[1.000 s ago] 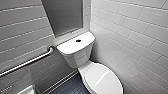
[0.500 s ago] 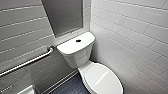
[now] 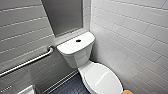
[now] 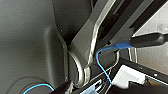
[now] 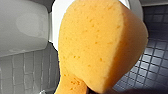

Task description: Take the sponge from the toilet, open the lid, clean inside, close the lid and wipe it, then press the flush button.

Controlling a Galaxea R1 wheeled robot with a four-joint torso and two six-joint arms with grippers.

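The white toilet [image 3: 75,53] stands in a tiled corner with its oval lid [image 3: 102,78] down. The dark round flush button [image 3: 78,40] sits in the middle of the flat tank top. An edge of the orange sponge [image 3: 128,92] shows in the head view at the lower edge, beside the front right of the lid. In the right wrist view the sponge [image 5: 100,45] looms close to the camera, lifted off the toilet [image 5: 22,27], and my right gripper is shut on it. My left gripper is open and holds nothing.
A steel grab bar [image 3: 27,62] runs along the left wall. A grey panel [image 3: 65,15] hangs above the tank. White tiled walls close in on both sides of the toilet. Dark tiled floor [image 3: 70,87] lies left of the bowl, with a white object [image 3: 26,90] at the lower left.
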